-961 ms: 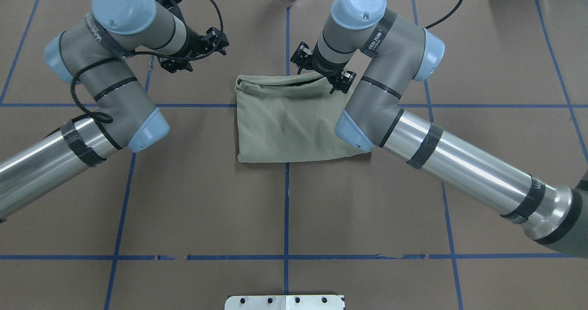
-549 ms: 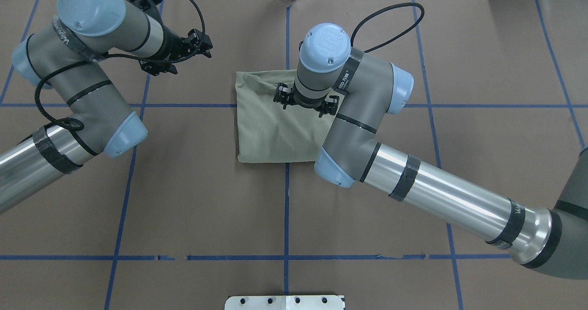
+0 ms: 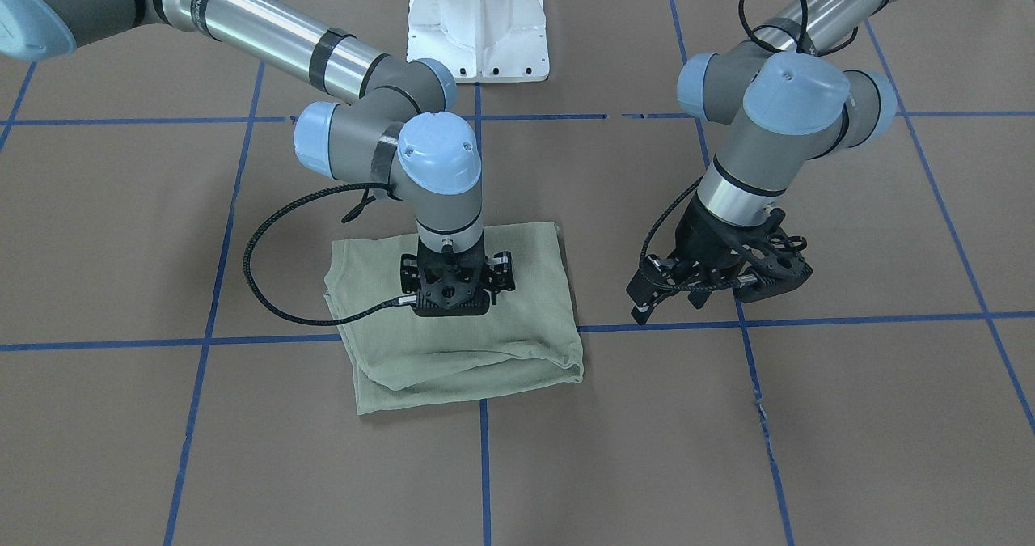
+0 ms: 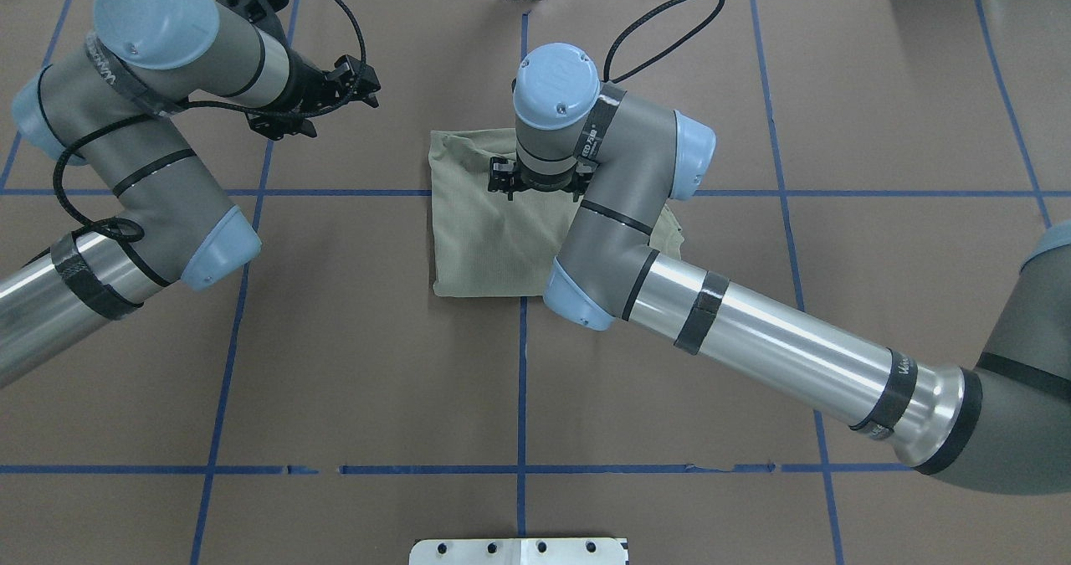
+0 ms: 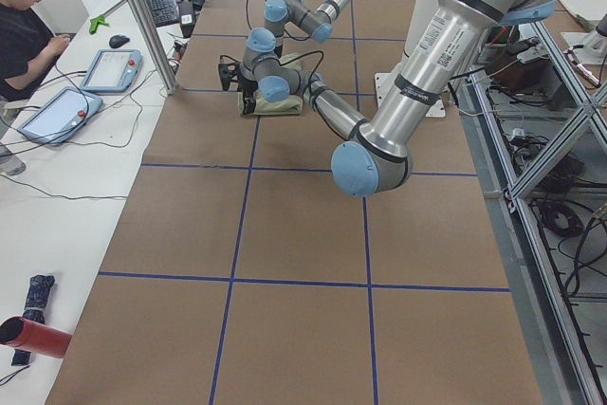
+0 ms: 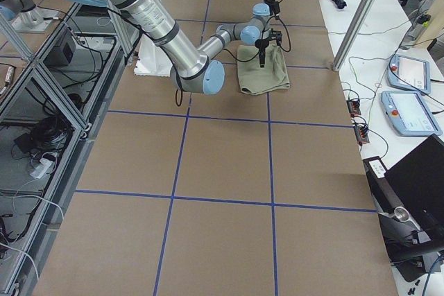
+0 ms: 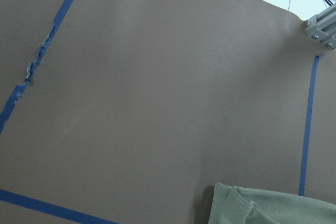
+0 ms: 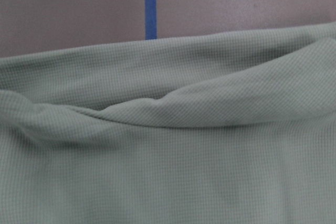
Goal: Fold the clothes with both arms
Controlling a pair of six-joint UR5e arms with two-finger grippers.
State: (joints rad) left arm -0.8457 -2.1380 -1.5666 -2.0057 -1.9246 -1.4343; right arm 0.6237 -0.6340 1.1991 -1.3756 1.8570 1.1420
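Right end effector point(image 3: 449, 299) of mine points straight down over the far part of the folded sage-green knit shirt point(image 3: 517, 344), which lies as a rough rectangle mid-bench point(image 3: 728, 433). Its fingers are spread wide under my wrist, not pinching cloth. My left end effector point(image 3: 667, 299) hangs empty, fingers spread, well apart to the shirt's left.
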